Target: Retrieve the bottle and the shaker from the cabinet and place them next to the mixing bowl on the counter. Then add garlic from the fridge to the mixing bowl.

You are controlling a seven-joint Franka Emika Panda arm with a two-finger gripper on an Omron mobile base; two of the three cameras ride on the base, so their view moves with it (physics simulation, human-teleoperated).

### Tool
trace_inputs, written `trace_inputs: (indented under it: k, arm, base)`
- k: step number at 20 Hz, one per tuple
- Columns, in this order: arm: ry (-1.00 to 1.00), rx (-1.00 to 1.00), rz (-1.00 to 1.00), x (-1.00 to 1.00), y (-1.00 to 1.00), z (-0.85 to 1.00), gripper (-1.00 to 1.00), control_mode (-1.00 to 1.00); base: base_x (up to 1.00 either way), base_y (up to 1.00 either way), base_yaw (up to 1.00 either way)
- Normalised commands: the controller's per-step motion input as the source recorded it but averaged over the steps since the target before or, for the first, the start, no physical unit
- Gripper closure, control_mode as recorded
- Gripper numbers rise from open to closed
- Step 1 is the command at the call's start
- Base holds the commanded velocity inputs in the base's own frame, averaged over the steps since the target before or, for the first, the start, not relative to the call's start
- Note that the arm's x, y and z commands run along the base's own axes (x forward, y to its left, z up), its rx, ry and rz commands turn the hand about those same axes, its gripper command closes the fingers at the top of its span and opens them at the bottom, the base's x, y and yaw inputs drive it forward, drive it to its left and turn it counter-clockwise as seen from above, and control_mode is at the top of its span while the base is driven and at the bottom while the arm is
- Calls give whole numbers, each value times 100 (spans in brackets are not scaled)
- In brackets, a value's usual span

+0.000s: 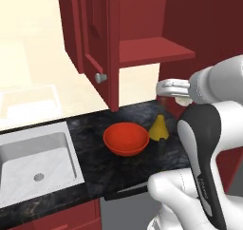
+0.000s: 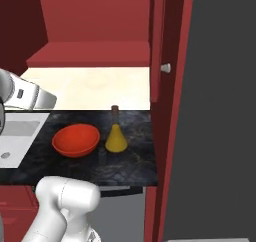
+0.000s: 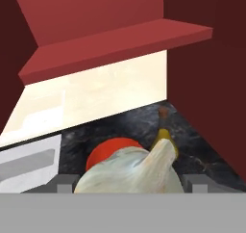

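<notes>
I have the gripper point(image 3: 130, 183) clamped on the garlic point(image 3: 129, 169). In the hand view the whitish, lumpy bulb fills the gap between the 2 dark finger tips, and each tip sits right against 1 side of it.

Past the bulb, lower down, I see the mixing bowl point(image 3: 103, 152), with the bottle point(image 3: 163, 135) just beside it, its brown stopper pointing up.

From the left base view, the mixing bowl point(image 1: 126, 138) sits upright on the counter point(image 1: 95, 169), a little way from the steel sink point(image 1: 33, 162). The bottle point(image 1: 159, 127) stands just beside the bowl on the side away from the sink. A small dark object touches the bottle's base; I take it for the shaker point(image 1: 162, 139), but it is too small for me to be sure.

In the right base view, the bowl point(image 2: 76, 140) and the bottle point(image 2: 116, 138) stand close together but apart. The small dark shaker point(image 2: 102, 156) stands just in front of the gap between them.

The arm point(image 1: 204, 129) bends over the near edge of the counter, with its wrist held up well short of the bottle.

The cabinet point(image 1: 95, 34) above the counter stands open, its door swung out toward me, with the silver knob point(image 1: 100, 77) on the door edge. The 1 red shelf point(image 1: 152, 51) inside is in plain view.
</notes>
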Motion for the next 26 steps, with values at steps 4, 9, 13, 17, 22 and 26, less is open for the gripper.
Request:
trace_inputs:
  k: [4, 9, 13, 17, 22, 26]
  arm:
    - [0, 0, 0, 0, 0, 0, 100, 100]
    - [0, 0, 0, 0, 0, 0, 100, 100]
    - [0, 0, 0, 0, 0, 0, 100, 100]
    - [0, 0, 0, 0, 0, 0, 100, 100]
    - [0, 0, 0, 0, 0, 0, 100, 100]
    - [0, 0, 0, 0, 0, 0, 100, 100]
  base:
    - [60, -9, 0]
    - [57, 0, 12]
    - [90, -17, 28]
    - [58, -10, 21]
    - [0, 0, 0]
    - [0, 0, 0]
